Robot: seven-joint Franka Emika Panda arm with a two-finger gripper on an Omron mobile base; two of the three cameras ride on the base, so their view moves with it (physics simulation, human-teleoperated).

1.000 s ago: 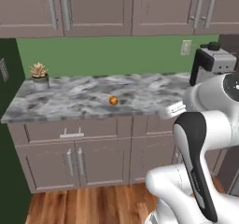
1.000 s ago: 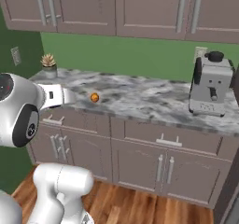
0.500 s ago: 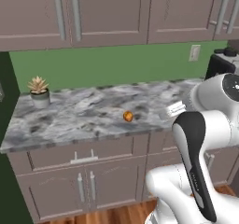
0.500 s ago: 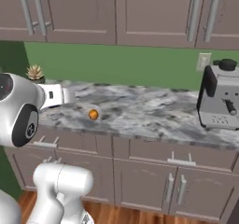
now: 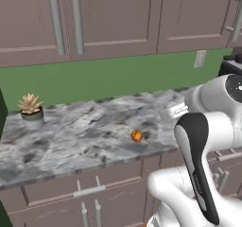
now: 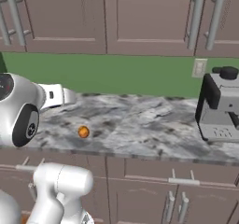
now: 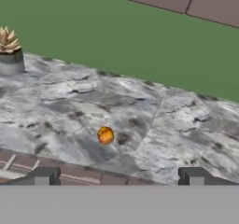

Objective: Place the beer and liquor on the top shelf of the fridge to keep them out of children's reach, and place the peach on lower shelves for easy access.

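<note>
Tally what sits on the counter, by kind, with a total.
Peach: 1
Potted plant: 1
Coffee machine: 1
Total: 3

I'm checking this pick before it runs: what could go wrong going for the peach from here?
The peach is small, round and lies loose on the marble counter, so a nudge from the open gripper could send it rolling, perhaps toward the front edge. The gripper is not yet over it, so a misaligned descent is possible.
</note>
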